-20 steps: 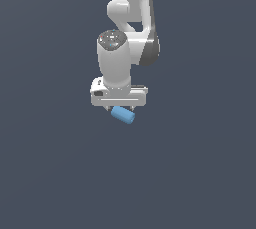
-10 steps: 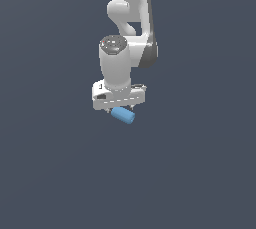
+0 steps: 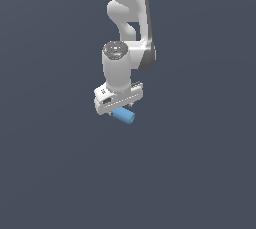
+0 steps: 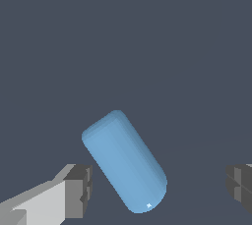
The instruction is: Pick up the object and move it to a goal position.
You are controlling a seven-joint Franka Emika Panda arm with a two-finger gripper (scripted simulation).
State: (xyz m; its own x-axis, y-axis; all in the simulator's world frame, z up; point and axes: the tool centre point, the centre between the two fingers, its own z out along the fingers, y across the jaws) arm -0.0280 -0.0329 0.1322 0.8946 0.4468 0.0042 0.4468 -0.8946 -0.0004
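Beneath our white gripper [image 3: 117, 107] we see the light-blue cylinder [image 4: 125, 160] lying tilted, untouched between widely spread fingers [image 4: 78, 190].

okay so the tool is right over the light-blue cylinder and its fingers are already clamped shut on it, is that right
Not quite. The tool is over the light-blue cylinder, but it is open, not clamped. The wrist view shows one finger on either side of the cylinder with a gap between each and it, so nothing is gripped yet.
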